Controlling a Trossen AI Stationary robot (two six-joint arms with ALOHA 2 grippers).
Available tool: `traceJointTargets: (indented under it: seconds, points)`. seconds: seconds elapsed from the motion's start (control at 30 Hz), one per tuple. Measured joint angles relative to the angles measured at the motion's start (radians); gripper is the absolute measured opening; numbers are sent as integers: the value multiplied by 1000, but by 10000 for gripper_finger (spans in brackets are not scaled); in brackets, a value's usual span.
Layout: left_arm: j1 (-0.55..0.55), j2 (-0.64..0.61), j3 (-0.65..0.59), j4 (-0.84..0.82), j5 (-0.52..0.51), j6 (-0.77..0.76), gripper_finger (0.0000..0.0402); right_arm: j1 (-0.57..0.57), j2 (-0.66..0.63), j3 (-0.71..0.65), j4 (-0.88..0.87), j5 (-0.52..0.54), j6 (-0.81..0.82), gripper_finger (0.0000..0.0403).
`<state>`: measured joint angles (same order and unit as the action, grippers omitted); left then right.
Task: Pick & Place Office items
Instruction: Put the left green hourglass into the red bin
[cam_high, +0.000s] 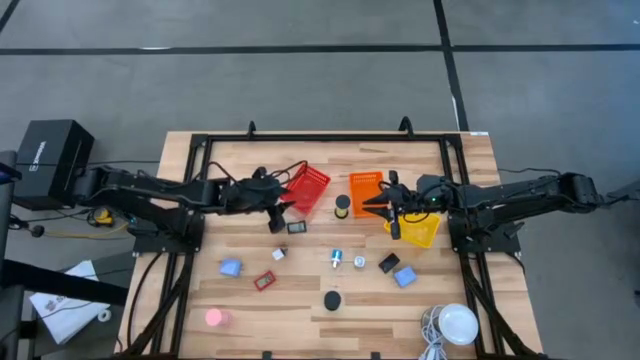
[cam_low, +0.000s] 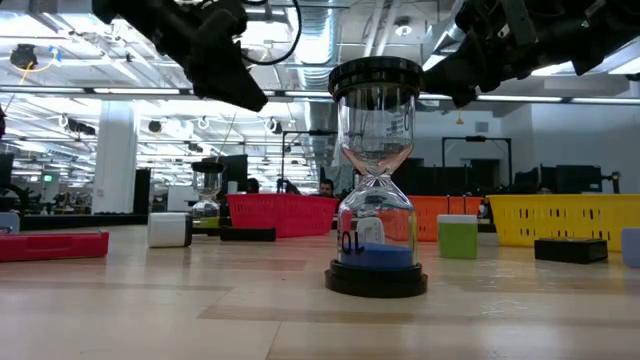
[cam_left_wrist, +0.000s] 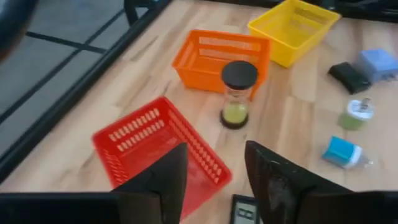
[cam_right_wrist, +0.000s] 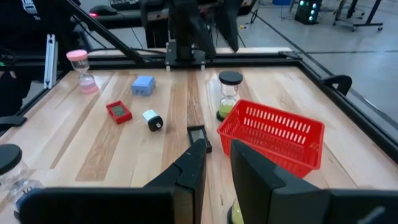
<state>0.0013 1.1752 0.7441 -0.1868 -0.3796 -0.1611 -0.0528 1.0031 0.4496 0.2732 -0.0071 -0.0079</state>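
1. Office items lie scattered across the pale wooden table (cam_high: 320, 320) in front of three mesh baskets, apparently waiting to be sorted into them.
2. The red mesh basket (cam_high: 308, 188) sits tilted beside the left gripper (cam_high: 276, 218), whose fingers are apart and hold nothing; it hovers over a flat black rectangle (cam_high: 297, 227).
3. The orange mesh basket (cam_high: 365, 190) and yellow mesh basket (cam_high: 422, 230) flank the right gripper (cam_high: 392, 222); its fingers are slightly apart, and whether the yellow object at their tips is gripped cannot be told.
4. A black-capped sand timer with yellow-green sand (cam_high: 342, 206) stands upright between the red and orange baskets.
5. Nearer the front lie a blue block (cam_high: 231, 268), a red-framed piece (cam_high: 264, 281) and a pink-topped timer (cam_high: 214, 318), untouched.
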Motion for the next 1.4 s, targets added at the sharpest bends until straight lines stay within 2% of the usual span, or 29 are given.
traceJointTargets:
  seconds: [0.13,0.47,0.57,0.7,0.8,0.9,1.07,1.27,1.4]
  points:
    - [0,-19,-1,-75,-14,-1,181,-2,0,0,0,7,-5,72]
    - [0,-93,-112,-79,-18,-32,188,8,0,0,6,7,-45,88]
    - [3,-131,-137,-75,-21,-52,187,8,5,-1,-7,5,-37,120]
    - [20,-162,-164,-76,-23,-88,197,7,47,-2,31,5,-21,182]
    - [33,-160,-195,-57,-22,-94,209,7,93,-1,62,6,-22,225]
    - [41,-136,-222,-26,-25,-111,224,4,134,4,91,7,-37,253]
    - [38,-128,-224,4,-131,-75,243,2,188,46,95,7,-45,260]
    - [53,-128,-232,26,-76,-156,250,2,243,75,94,7,-45,260]
    - [50,-128,-264,35,-106,-164,246,2,271,92,67,7,-52,260]
